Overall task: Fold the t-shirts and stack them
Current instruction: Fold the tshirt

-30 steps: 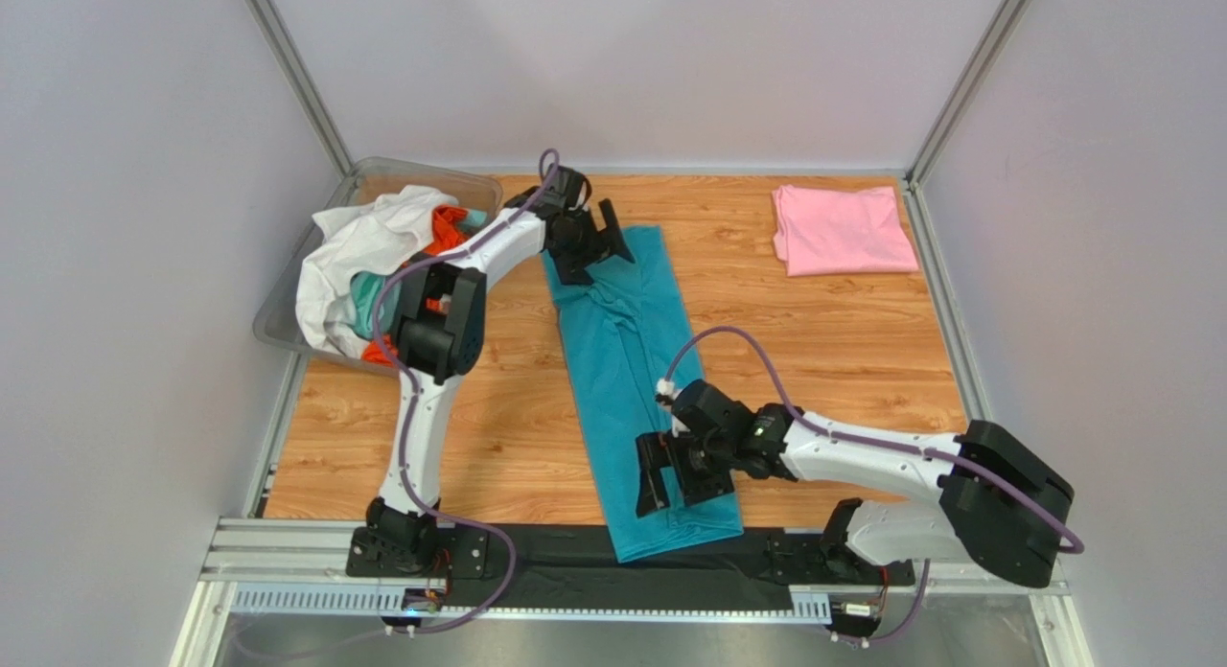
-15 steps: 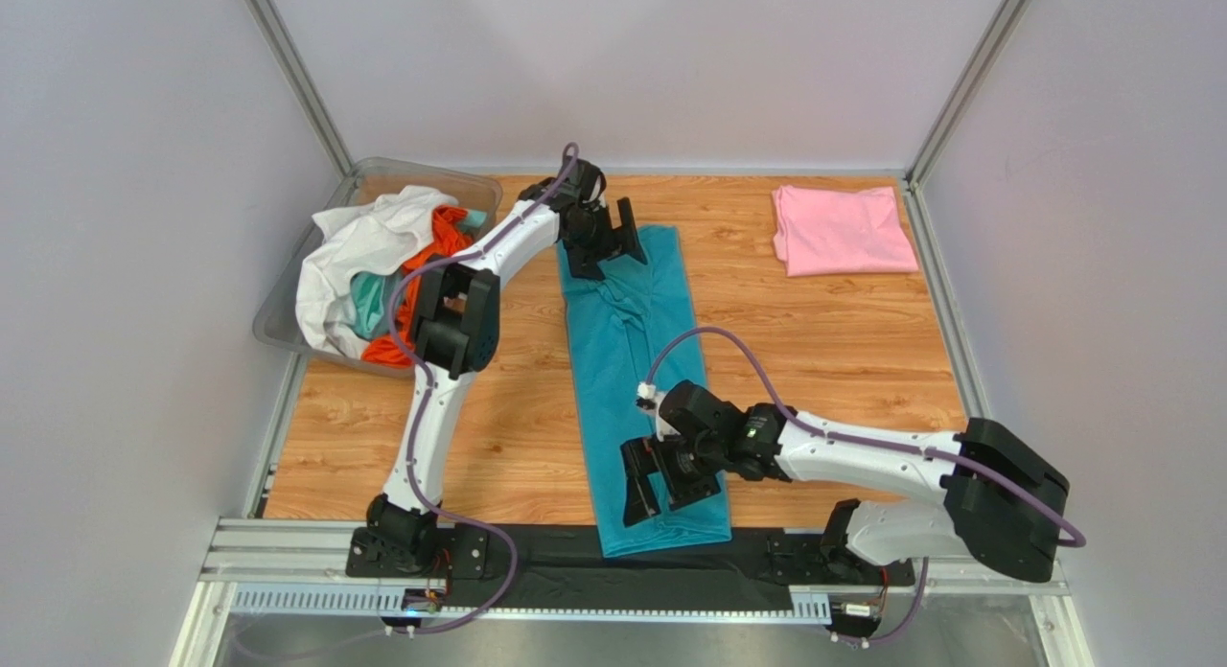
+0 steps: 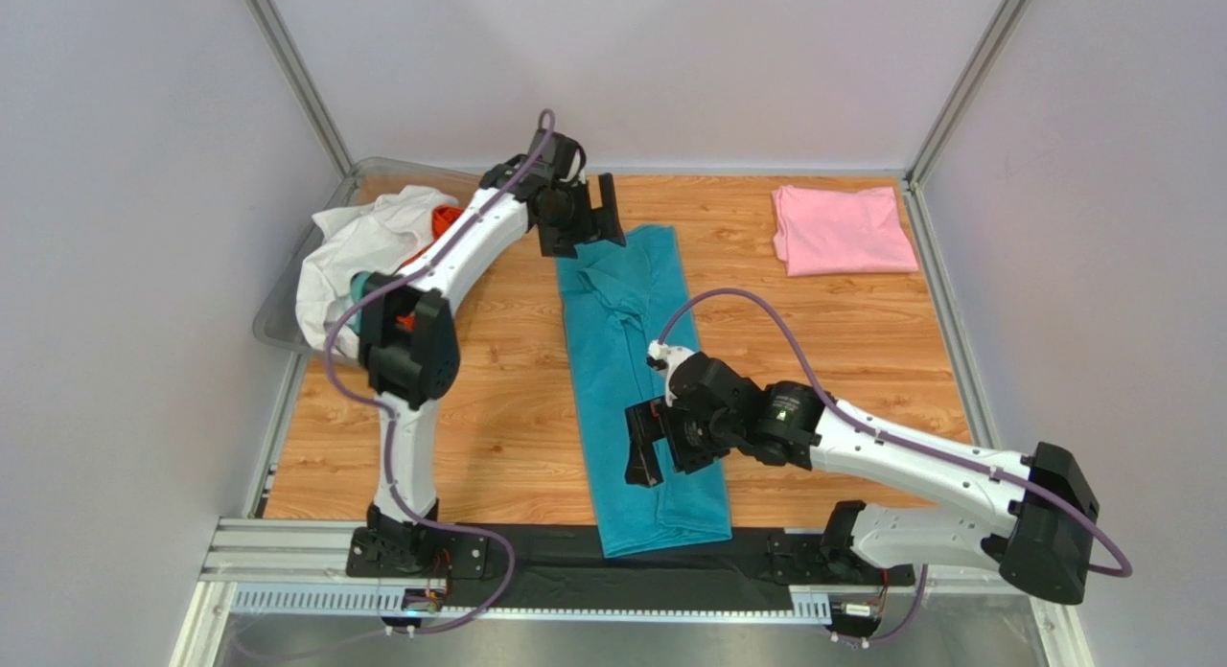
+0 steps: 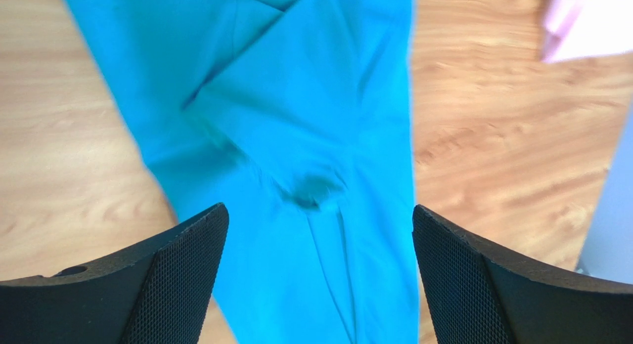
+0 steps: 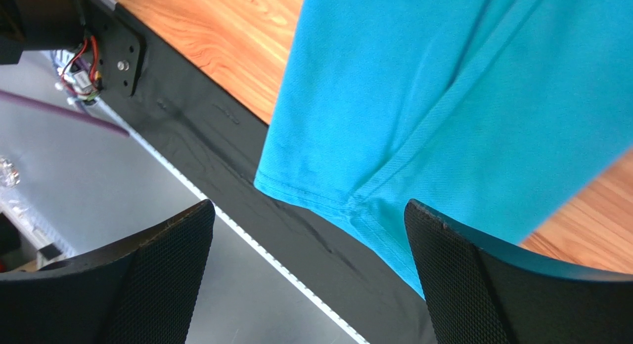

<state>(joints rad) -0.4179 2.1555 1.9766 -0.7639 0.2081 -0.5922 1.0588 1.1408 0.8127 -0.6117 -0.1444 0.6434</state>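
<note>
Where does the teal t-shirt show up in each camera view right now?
Top external: teal t-shirt lies lengthwise down the middle of the wooden tabletop.
Left wrist: teal t-shirt fills the centre, top to bottom.
Right wrist: teal t-shirt hem corner fills the upper right, overhanging the black strip.
Shared landmark: the wooden tabletop, beside the shirt in all three.

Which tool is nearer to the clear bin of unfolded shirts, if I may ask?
Left. The left tool hovers right of the bin; the right tool is over the teal shirt's near end, much farther.
</note>
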